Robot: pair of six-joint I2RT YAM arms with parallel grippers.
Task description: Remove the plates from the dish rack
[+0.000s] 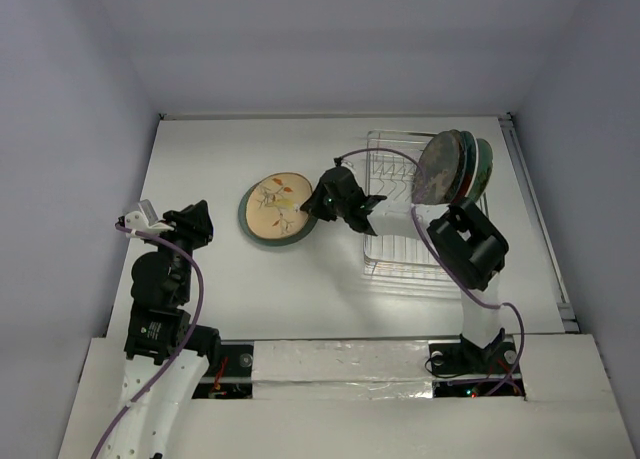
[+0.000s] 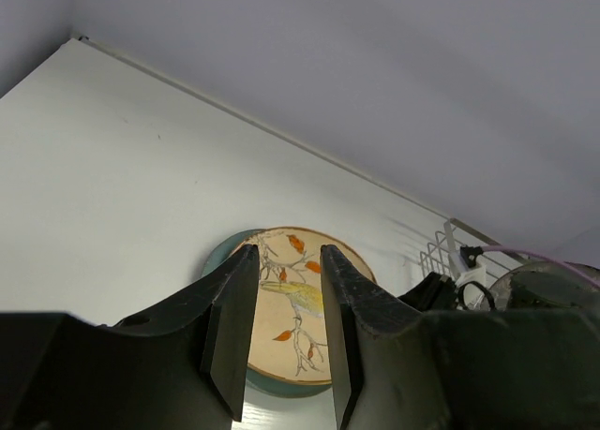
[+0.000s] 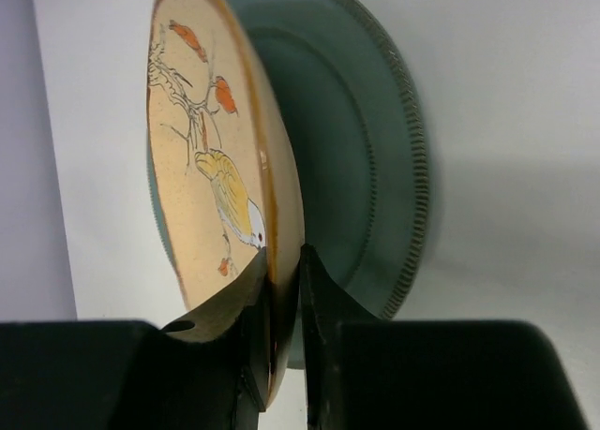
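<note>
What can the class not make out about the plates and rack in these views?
Top view: how many plates stand in the dish rack; the front one hides the rest.
Left wrist view: most of the rack, behind the body of the left gripper and cut by the right edge.
Right wrist view: whether the bird plate in the right gripper touches the teal plate; its rim blocks the gap.

A white table (image 1: 200,159) sits between pale lavender walls (image 1: 320,39), foil tape (image 1: 340,376) along its near edge.

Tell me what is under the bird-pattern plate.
A teal plate; its ribbed rim shows beyond the bird-pattern plate. The part of its face directly beneath is covered and cannot be seen.
</note>
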